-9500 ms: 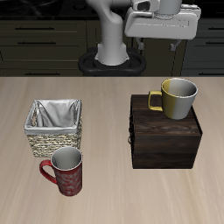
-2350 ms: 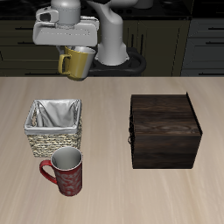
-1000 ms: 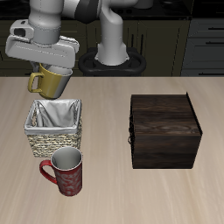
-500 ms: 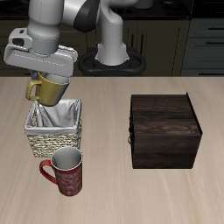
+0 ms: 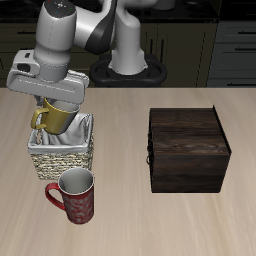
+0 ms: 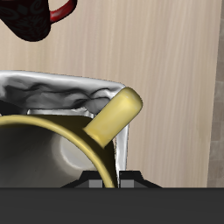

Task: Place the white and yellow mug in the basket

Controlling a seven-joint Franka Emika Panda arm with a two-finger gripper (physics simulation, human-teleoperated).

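The pincer grips the white and yellow mug by its rim, holding it tilted just over the wicker basket (handle jutting past the wall), apparently so it can drop inside, clear of the red patterned mug.

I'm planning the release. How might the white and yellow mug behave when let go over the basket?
The white and yellow mug looks rigid and glossy, so it may slip. It hangs tilted in the hand, so it could land askew. The basket has soft-looking lining, likely cushioning it.
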